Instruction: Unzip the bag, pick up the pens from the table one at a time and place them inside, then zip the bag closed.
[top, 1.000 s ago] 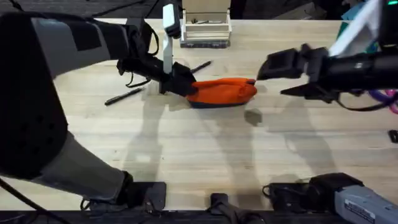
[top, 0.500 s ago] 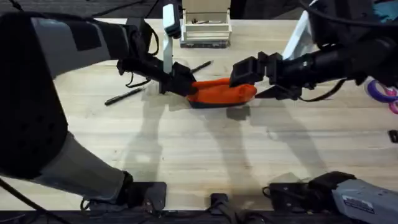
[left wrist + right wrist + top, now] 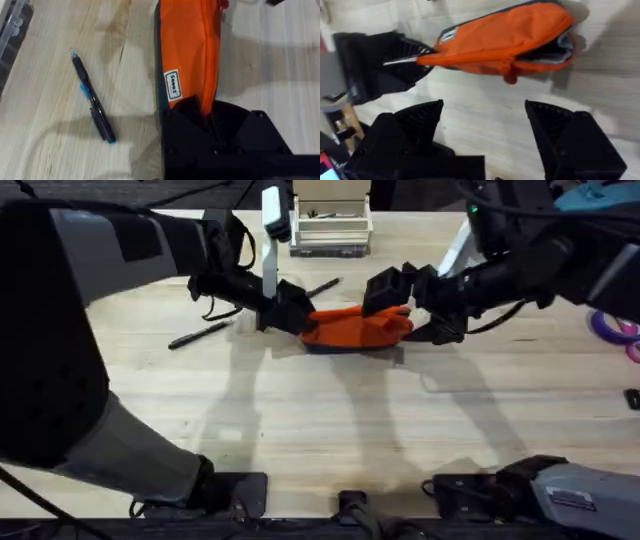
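On table (image 3: 300,410), left pincer (image 3: 292,310) gripping orange bag (image 3: 355,328), right pincer (image 3: 482,117) released above it.

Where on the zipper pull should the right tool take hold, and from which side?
Judging by the right wrist view, grip the small orange zipper pull hanging off the bag near its gaping end. Approach from the bag's free end, opposite the left tool clamped on the far end; the right tool is open.
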Tool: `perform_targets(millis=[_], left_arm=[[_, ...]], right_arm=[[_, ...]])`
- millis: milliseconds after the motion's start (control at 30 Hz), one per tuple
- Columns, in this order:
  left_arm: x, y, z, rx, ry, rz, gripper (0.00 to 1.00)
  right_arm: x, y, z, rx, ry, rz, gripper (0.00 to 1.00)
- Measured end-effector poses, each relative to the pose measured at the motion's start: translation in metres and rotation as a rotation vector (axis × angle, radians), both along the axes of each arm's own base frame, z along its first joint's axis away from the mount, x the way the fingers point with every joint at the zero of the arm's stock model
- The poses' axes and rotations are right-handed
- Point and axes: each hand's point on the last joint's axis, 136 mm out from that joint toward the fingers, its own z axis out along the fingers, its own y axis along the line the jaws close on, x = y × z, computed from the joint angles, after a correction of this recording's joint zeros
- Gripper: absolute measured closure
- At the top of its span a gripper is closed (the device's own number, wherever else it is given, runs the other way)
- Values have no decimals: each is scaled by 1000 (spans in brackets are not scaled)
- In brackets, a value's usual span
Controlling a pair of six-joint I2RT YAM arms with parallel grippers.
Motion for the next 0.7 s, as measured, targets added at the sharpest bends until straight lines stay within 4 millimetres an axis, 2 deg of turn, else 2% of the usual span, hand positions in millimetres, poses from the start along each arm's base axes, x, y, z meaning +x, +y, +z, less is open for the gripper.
perform_targets(millis=[200, 467, 700], left_arm=[[0, 0, 0, 0, 0, 0, 958], [0, 0, 0, 0, -1, 0, 958], [0, 0, 0, 0, 0, 0, 958]], right_arm=[[7, -11, -20, -88, 18, -25, 4], [18, -21, -22, -155, -33, -45, 7], [18, -21, -22, -167, -39, -38, 90]])
